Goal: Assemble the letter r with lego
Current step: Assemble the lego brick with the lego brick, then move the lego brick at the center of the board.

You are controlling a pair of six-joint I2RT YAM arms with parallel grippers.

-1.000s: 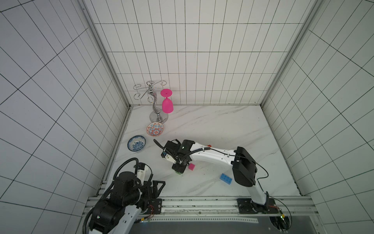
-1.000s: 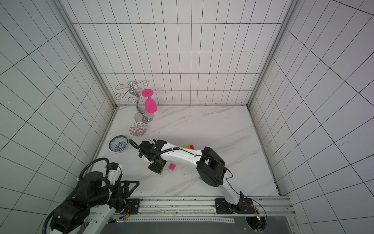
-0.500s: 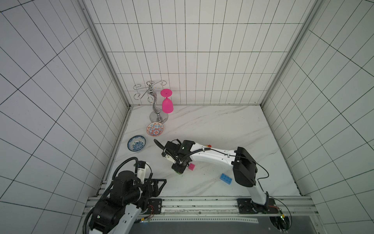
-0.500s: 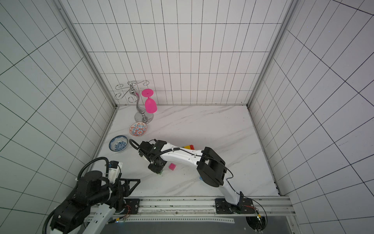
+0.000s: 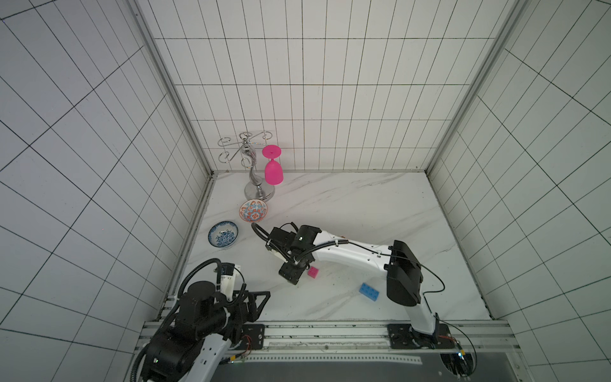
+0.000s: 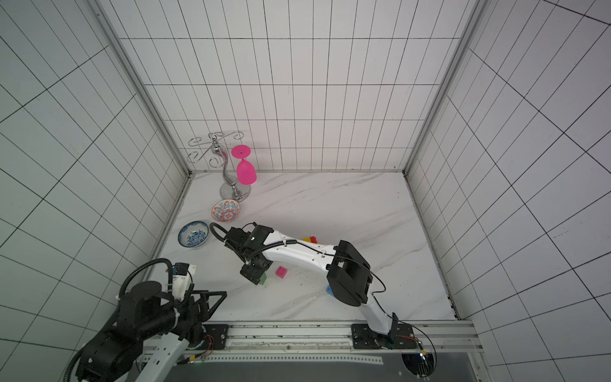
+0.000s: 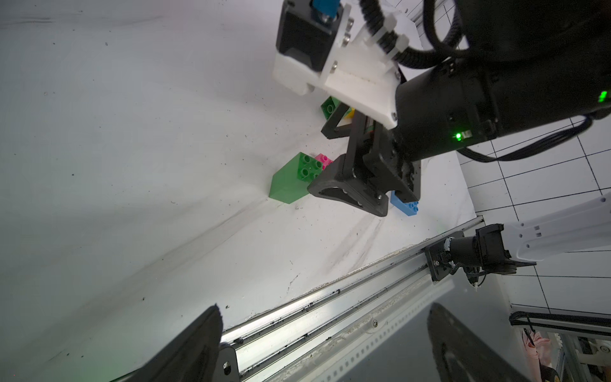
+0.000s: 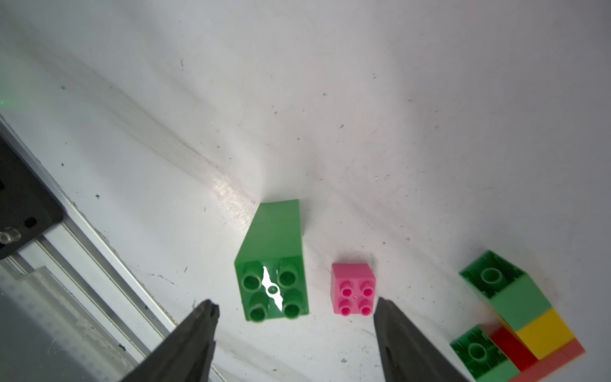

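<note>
Flanking the green stack, right gripper's jaws stand apart.

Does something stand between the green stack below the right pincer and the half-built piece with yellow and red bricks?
Yes. The pink cube stands roughly between the green stack and the half-built piece, close beside the stack but not touching it.

Silver wire stemware rack in far corner, pink plastic goblet hanging inverted. Orange-patterned ceramic bowl beside base; blue-patterned ceramic bowl nearby.
</note>
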